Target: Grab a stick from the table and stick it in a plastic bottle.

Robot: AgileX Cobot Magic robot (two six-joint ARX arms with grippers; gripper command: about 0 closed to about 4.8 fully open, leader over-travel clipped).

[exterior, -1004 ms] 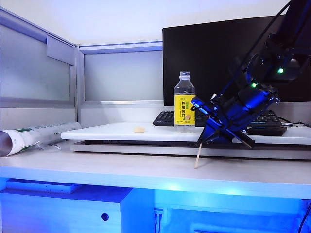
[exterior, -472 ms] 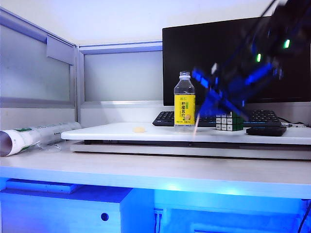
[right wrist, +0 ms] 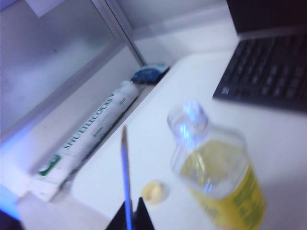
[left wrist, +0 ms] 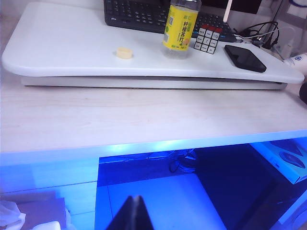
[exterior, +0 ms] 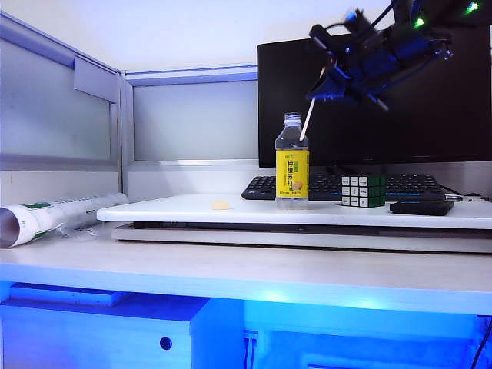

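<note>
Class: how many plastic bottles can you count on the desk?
1. The plastic bottle stands upright on the raised white board, in front of the keyboard. Others may be hidden behind the monitor.

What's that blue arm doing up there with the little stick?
The right gripper is shut on a thin wooden stick and holds it in the air, just up and to the right of the open plastic bottle standing on the white table. The stick's lower tip is near the bottle's neck but not inside it. The left gripper hangs shut above desk level, idle and holding nothing.
</note>
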